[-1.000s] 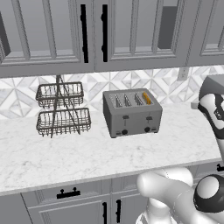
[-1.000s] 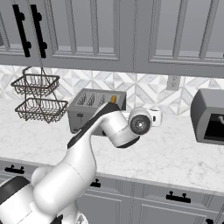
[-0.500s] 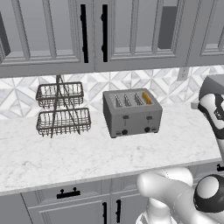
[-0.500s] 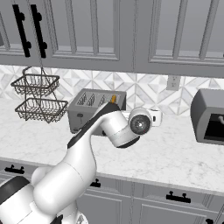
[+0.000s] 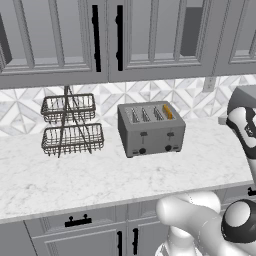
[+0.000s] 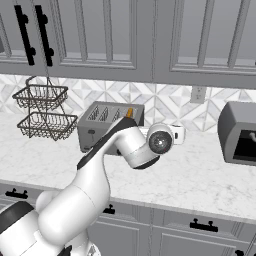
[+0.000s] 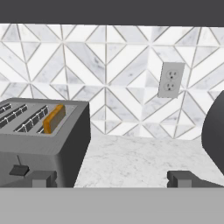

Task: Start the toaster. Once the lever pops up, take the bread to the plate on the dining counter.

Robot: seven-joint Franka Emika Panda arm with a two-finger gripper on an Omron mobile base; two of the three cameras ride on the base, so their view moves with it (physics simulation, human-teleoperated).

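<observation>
gripper [image 7: 111, 178] jaws stand wide open and hold nothing; its two dark tips [image 7: 41, 178] poke up at the bottom of the hand view, far apart. the toaster [image 5: 151, 128] sits on the marble kitchen counter [image 5: 100, 175], with the two-tier wire basket [image 5: 71, 125] near it at 9 o'clock. the bread [image 5: 168, 111] stands in the slot at the toaster's right end, and just its golden top edge peeks out. in the hand view the toaster is at 8 o'clock and the bread [image 7: 54, 117] at 9 o'clock.

the bread looks light and soft, so a hard squeeze would likely crush or tear it. i think the best place to hold it is the top edge, one tip on each flat side. the toaster looks heavy and stiff and should stay put. its black levers [image 5: 143, 134] on the front are small, so a push down needs good aim.

the arm [image 6: 100, 170] bends up from the base, with the hand held level above the counter, off the toaster's right end, looking at the tiled wall [image 7: 113, 65].
</observation>
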